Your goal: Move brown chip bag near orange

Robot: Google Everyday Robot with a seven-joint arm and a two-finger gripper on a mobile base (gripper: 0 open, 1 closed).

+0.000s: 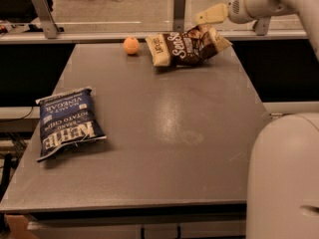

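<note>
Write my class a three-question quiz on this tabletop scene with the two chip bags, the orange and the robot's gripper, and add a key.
1. True or false: the orange lies on top of the brown chip bag.
2. Where is the gripper? A: over the orange. B: above the brown chip bag's right end. C: low over the near edge of the table.
3. Which item lies nearest the camera?
Key: 1 false, they lie side by side with a gap between them. 2 B. 3 the blue Kettle bag.
</note>
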